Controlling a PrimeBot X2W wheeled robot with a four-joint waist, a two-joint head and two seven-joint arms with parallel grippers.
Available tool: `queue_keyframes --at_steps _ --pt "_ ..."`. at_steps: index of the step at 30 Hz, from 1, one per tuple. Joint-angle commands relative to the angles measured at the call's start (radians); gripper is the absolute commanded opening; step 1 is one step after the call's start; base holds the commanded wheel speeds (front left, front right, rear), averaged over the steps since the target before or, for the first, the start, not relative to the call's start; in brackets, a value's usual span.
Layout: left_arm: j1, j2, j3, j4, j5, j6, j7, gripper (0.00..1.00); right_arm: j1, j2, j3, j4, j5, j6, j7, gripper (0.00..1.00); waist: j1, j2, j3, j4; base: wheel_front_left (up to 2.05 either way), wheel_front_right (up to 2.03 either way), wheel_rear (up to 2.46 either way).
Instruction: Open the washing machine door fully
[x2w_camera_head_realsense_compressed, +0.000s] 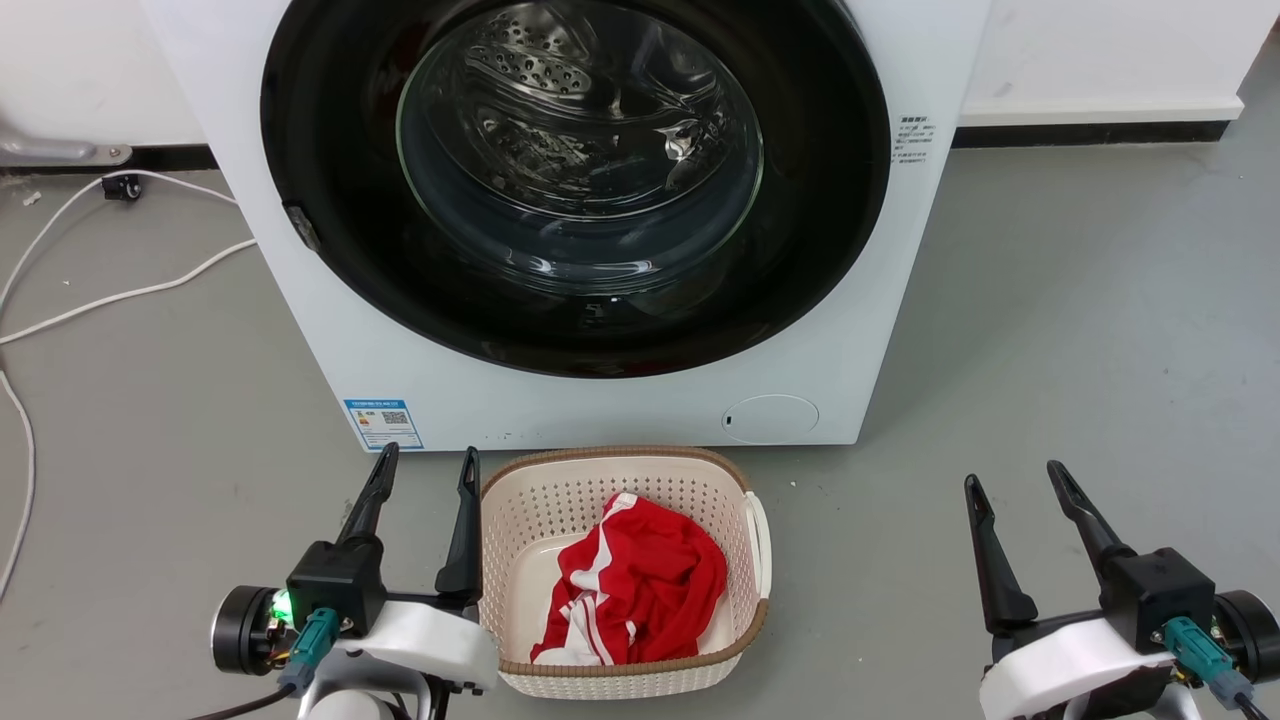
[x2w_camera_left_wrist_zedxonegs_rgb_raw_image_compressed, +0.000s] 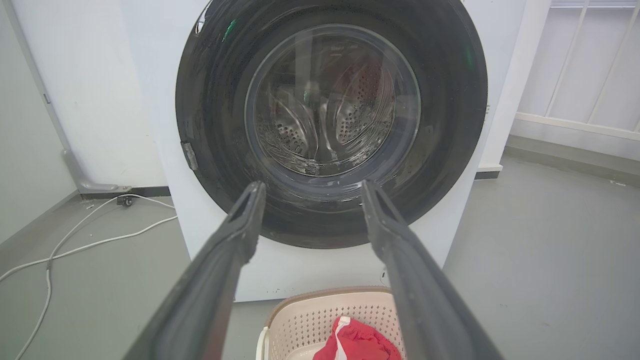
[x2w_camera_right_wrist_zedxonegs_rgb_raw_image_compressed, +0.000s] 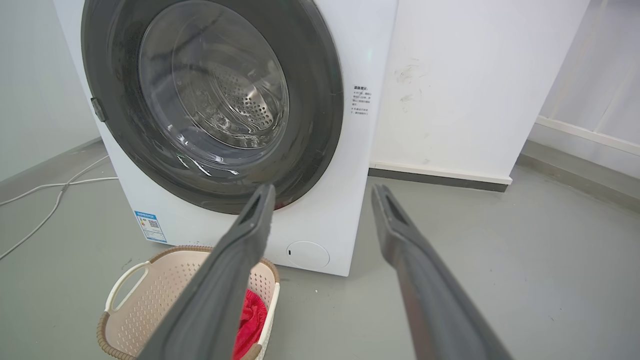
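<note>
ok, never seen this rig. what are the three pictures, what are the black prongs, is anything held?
One robot, three cameras. The head view looks down at the floor: the left gripper at lower left, the right gripper at lower right. The prongs are their fingers. Each wrist view looks along one gripper's own fingers: left, right. Both are open and hold nothing. Ahead stands the washing machine with its black door shut. In front of it, on the floor, sits a basket with a red cloth. A white cable lies at the left.
</note>
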Motion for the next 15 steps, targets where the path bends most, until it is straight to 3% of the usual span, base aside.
queue_keyframes --at_steps 1,3,4,5,6,15 --pt "-0.007 -0.001 0.002 -0.003 0.001 0.003 -0.003 1.00 0.005 0.004 0.000 0.002 0.002 -0.001 -0.004 1.00 0.0000 0.0000 0.000 0.000 0.00 0.00 0.00" --pt "-0.006 -0.001 0.003 -0.001 0.002 0.003 -0.003 1.00 0.006 0.004 -0.001 0.005 0.008 -0.001 -0.004 1.00 0.0000 0.0000 0.000 0.000 0.00 0.00 0.00" --pt "-0.006 -0.001 0.004 -0.001 0.003 0.003 -0.003 1.00 0.006 0.004 -0.003 0.006 0.016 -0.001 -0.004 0.86 0.0000 0.0000 0.000 0.000 0.00 0.00 0.00" --pt "-0.006 -0.001 0.004 -0.001 0.003 0.003 -0.003 1.00 0.006 0.004 -0.002 0.007 0.020 -0.001 -0.002 0.37 0.0000 0.0000 0.000 0.000 0.00 0.00 0.00" --pt "-0.007 -0.001 0.004 0.000 0.003 0.003 -0.003 1.00 0.006 0.004 -0.001 0.008 0.024 -0.001 0.000 0.00 0.0000 0.0000 0.000 0.000 0.00 0.00 0.00" --pt "-0.002 -0.001 0.003 -0.002 0.003 0.001 -0.003 1.00 0.002 0.004 0.001 0.016 0.101 -0.001 -0.006 0.00 0.0000 0.0000 -0.001 0.000 0.00 0.00 0.00"
